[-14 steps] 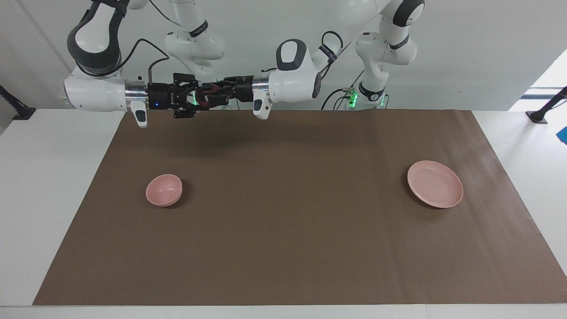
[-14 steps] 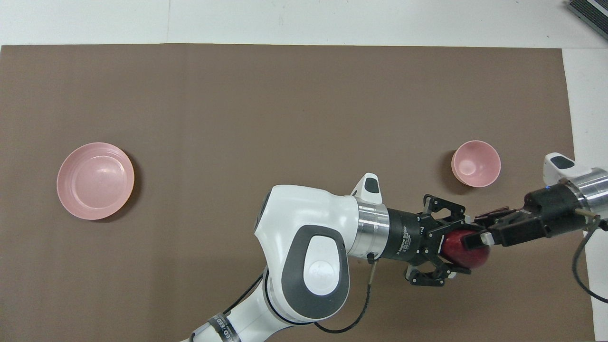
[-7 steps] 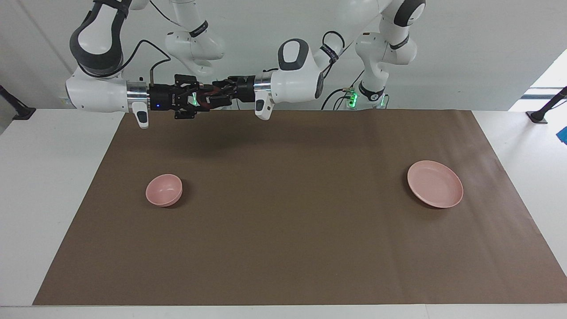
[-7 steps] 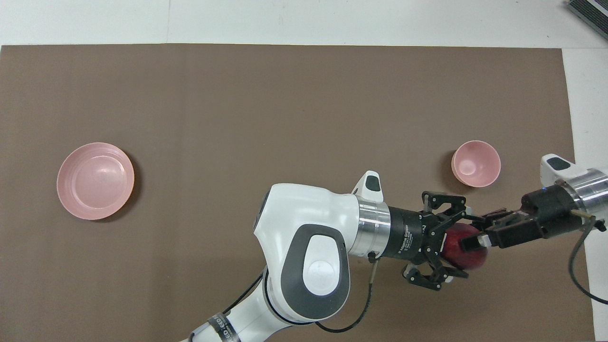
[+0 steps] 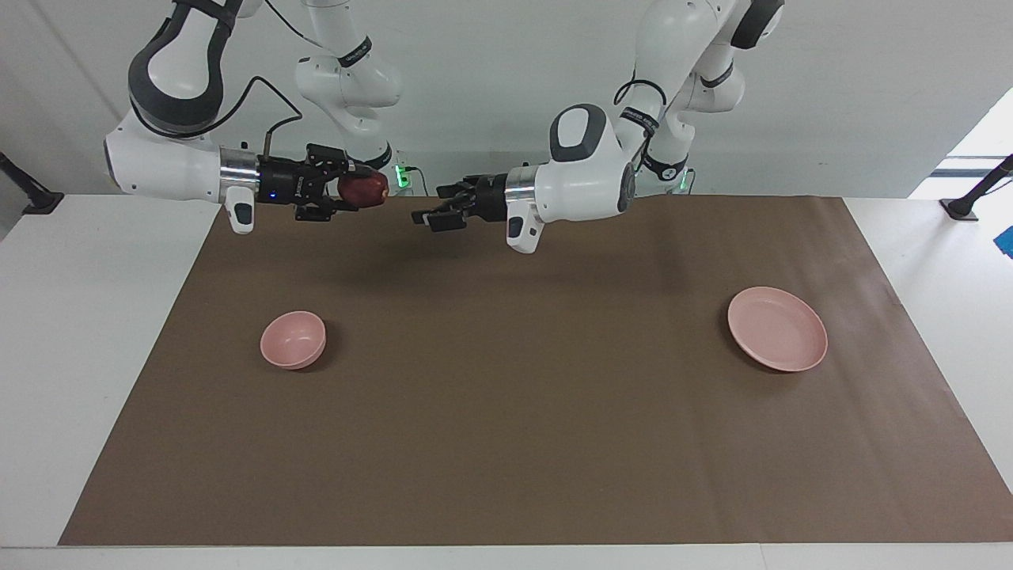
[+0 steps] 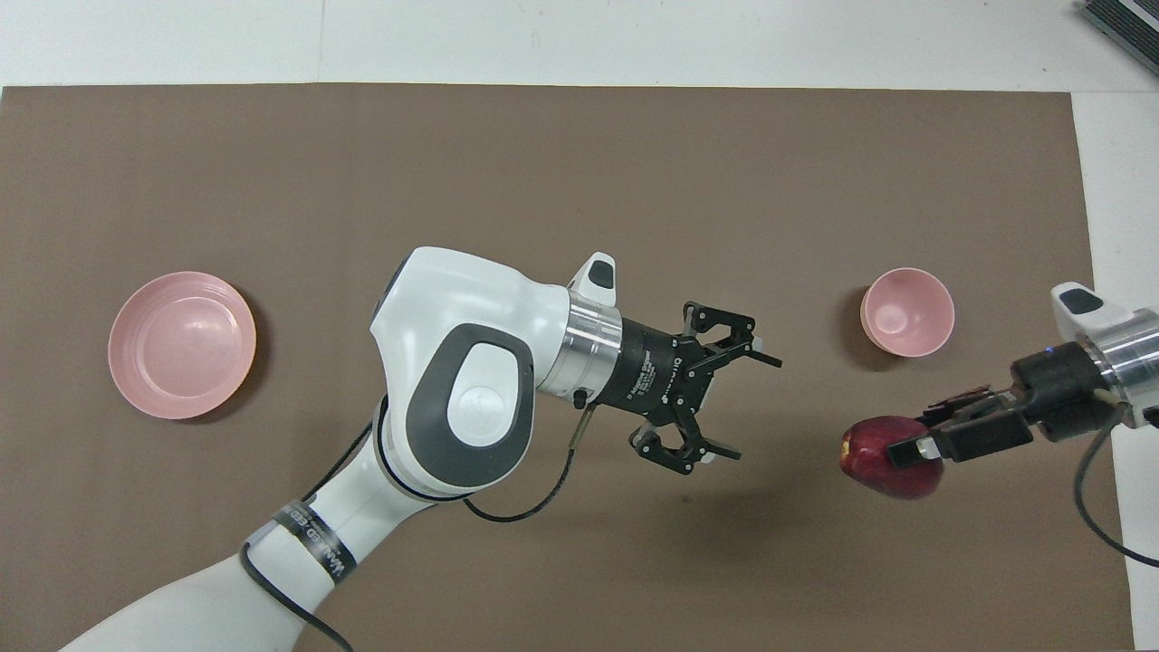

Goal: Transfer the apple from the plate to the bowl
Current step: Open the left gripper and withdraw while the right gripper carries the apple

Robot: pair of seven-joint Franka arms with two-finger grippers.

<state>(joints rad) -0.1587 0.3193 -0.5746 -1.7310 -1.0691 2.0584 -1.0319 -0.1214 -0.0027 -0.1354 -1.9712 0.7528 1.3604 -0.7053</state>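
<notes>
- The left gripper (image 6: 733, 398) has let go of the apple (image 6: 874, 455) and drawn away, fingers wide and empty above the brown mat (image 5: 506, 443).
- The right gripper (image 5: 356, 190) alone now clamps the glossy round apple in the air.
- The deep bowl (image 5: 294, 339) and the shallow plate (image 5: 777, 328), both smooth pink, sit unmoved at either end of the mat.

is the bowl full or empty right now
Empty. The bowl shows only its bare pink inside in both views; the apple is up in the air, held by the right gripper.
</notes>
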